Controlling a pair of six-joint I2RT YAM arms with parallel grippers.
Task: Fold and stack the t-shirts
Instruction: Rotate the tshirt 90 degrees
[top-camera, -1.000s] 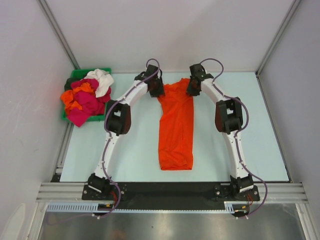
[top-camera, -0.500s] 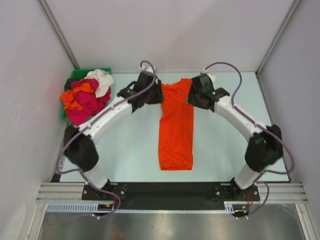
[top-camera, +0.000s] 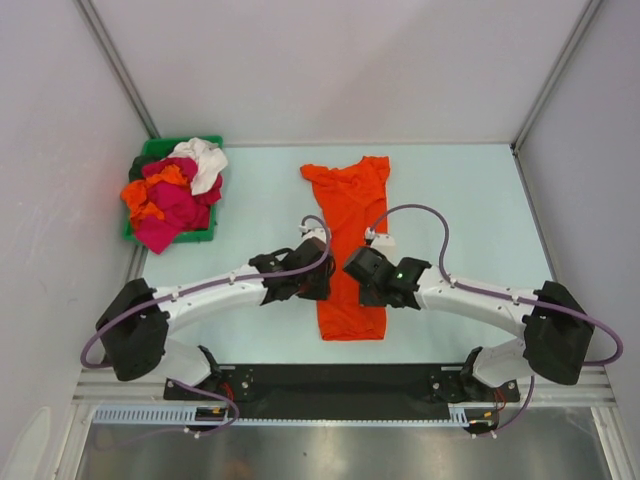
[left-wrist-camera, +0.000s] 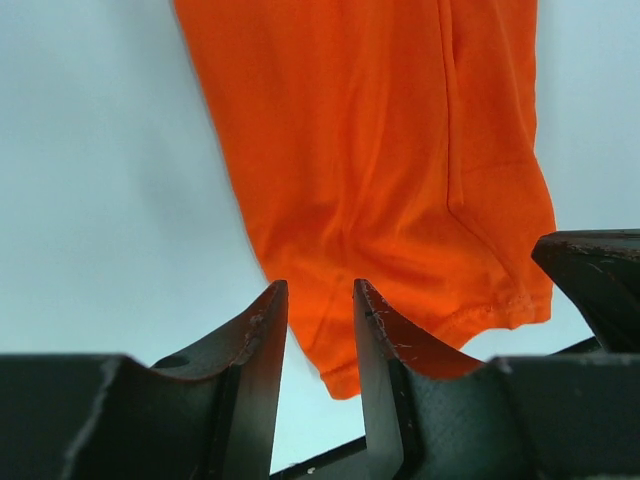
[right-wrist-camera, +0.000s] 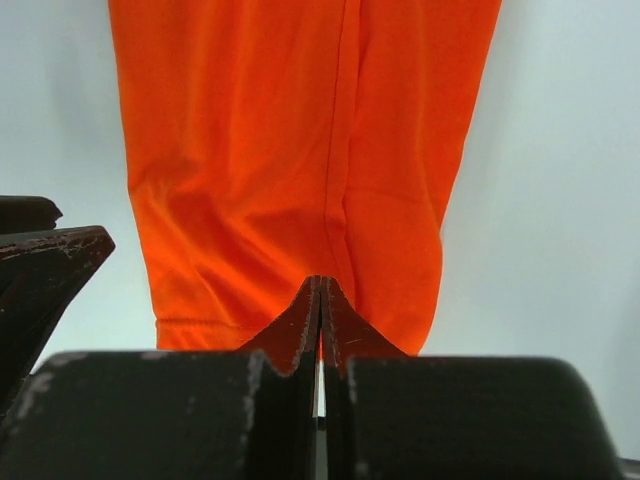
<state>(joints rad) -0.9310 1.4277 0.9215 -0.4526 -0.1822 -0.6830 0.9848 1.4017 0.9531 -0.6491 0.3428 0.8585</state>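
One orange t-shirt (top-camera: 350, 200) lies on the table as a long strip folded lengthwise, collar end far and hem near. Both grippers hover over its near part. My left gripper (top-camera: 318, 276) is at the strip's left edge. Its jaws (left-wrist-camera: 318, 290) stand partly apart, with nothing between them and the hem of the shirt (left-wrist-camera: 380, 150) beyond. My right gripper (top-camera: 360, 268) is over the strip's right half. Its jaws (right-wrist-camera: 320, 282) are pressed together with no cloth in them, above the shirt (right-wrist-camera: 250, 150). More t-shirts (top-camera: 170, 195), orange, magenta and white, are heaped at the far left.
The heap of shirts spills over a green bin (top-camera: 160, 148) at the table's far left corner. Metal frame posts and white walls close in the sides and back. A black bar with the arm bases runs along the near edge (top-camera: 340, 378).
Both arms have swung from the shirt's collar end back toward its near hem, uncovering the collar. The right gripper's jaws have closed. The shirt lies where it was.
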